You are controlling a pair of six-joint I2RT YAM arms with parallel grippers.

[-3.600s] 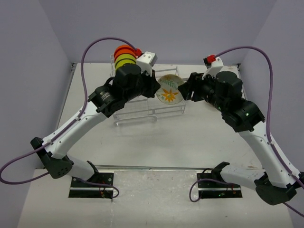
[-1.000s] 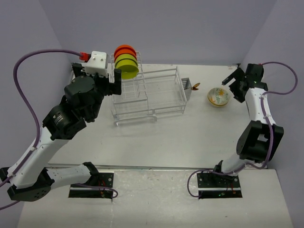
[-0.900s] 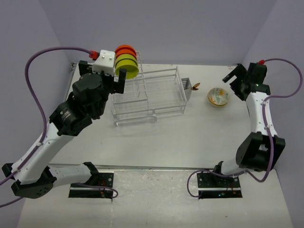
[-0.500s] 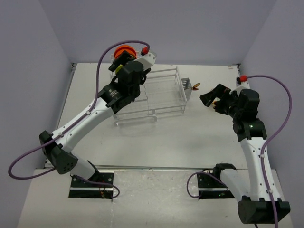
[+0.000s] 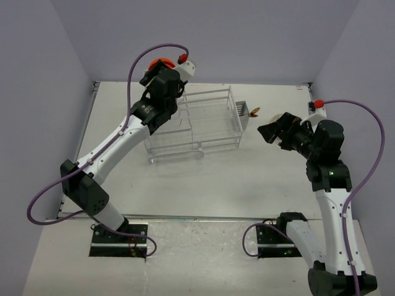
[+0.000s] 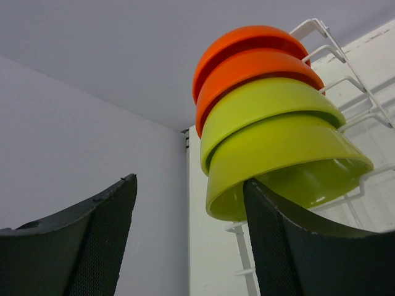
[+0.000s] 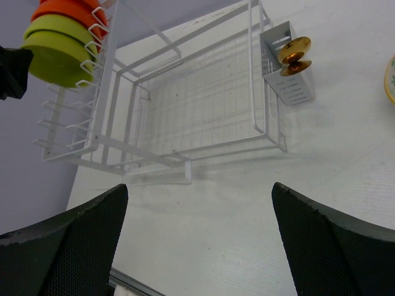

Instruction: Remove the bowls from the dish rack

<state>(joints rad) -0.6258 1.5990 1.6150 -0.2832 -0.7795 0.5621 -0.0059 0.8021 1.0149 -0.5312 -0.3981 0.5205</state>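
Two orange-red bowls [image 6: 247, 52] and two lime-green bowls [image 6: 278, 151] stand nested on edge in the slotted end of the white dish rack [image 7: 203, 105]. My left gripper [image 6: 188, 185] is open at the nearest green bowl. Its right finger [image 6: 290, 246] lies inside that bowl's rim and its left finger [image 6: 92, 240] stands clear outside. From above, the left gripper [image 5: 158, 75] hides the green bowls and only an orange bowl [image 5: 162, 61] shows. My right gripper [image 5: 271, 131] hangs open over the table, right of the rack. A sliver of the flowered bowl [image 7: 392, 77] shows at the frame's edge.
A small cutlery basket [image 7: 285, 68] on the rack's right end holds a golden piece [image 7: 294, 52]. The rack's flat section [image 5: 210, 120] holds nothing. Purple walls close in the table at the back and both sides. Cables loop above both arms.
The left gripper has closed in on the bowl stack and its jaws have narrowed. The right arm has drawn back toward the middle, with the flowered bowl left on the table.
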